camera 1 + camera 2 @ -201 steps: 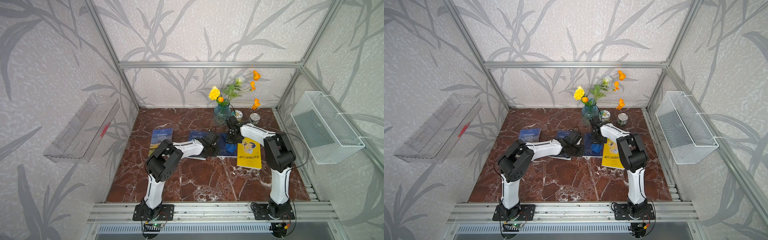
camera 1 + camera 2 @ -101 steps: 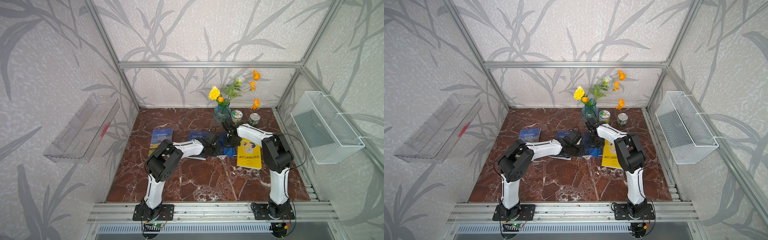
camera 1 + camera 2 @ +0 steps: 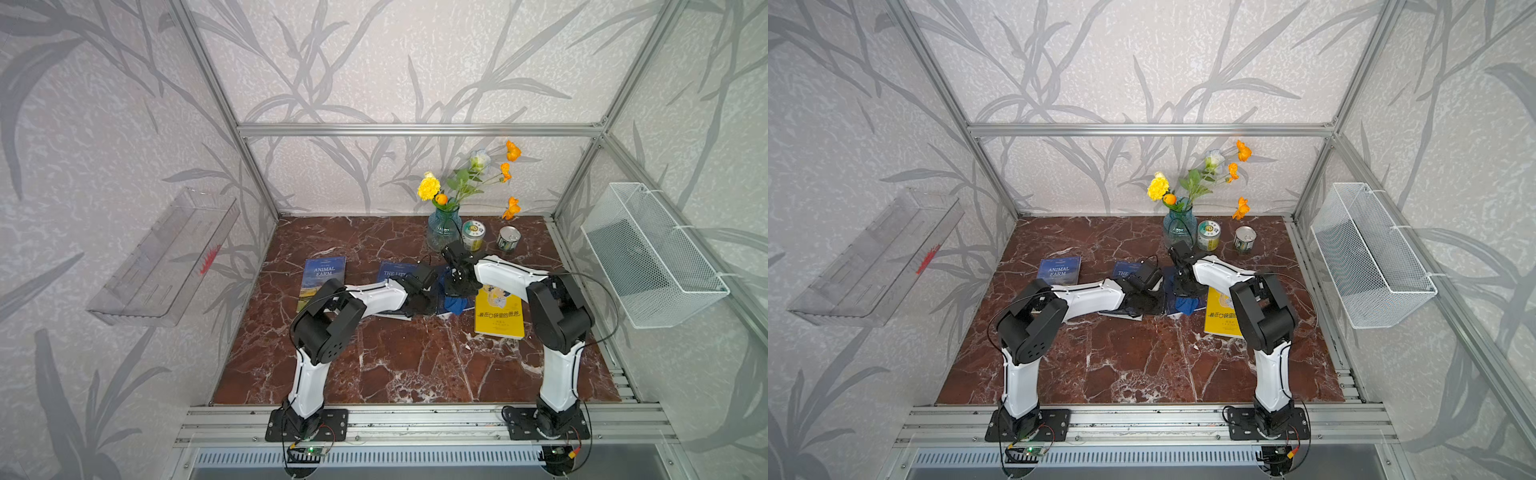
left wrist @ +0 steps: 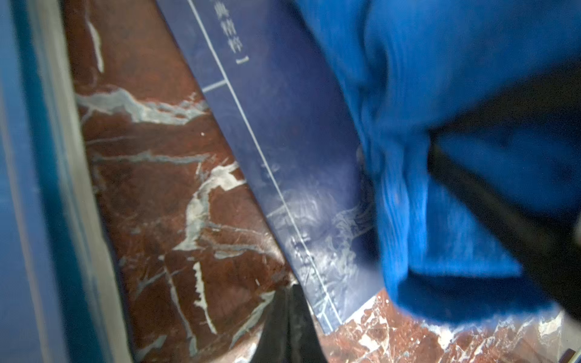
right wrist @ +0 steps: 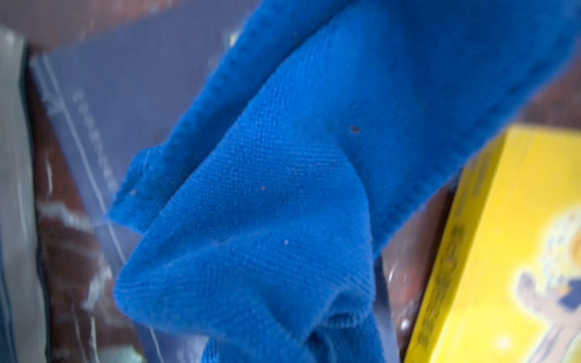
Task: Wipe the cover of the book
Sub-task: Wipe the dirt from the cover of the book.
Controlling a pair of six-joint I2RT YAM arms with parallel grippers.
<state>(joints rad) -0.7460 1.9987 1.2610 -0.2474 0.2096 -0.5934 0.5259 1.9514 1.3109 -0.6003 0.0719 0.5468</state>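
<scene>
- Blue and floppy, the cloth (image 5: 267, 188) is light and bunches up, so it is best pinched at the top of the bunch.
- Flat, stiff and smooth, the dark book (image 4: 283, 141) may slide on the marble table (image 4: 157, 188) when rubbed, I think.
- It lies in the middle of the table, beside the yellow book (image 3: 498, 316).
- The right gripper (image 3: 457, 291) is clenched on the cloth, which hangs under its fingers and touches the cover.
- The left gripper (image 4: 284, 314) is squeezed tight with nothing in it. Its tips are just beside the dark book's edge.
</scene>
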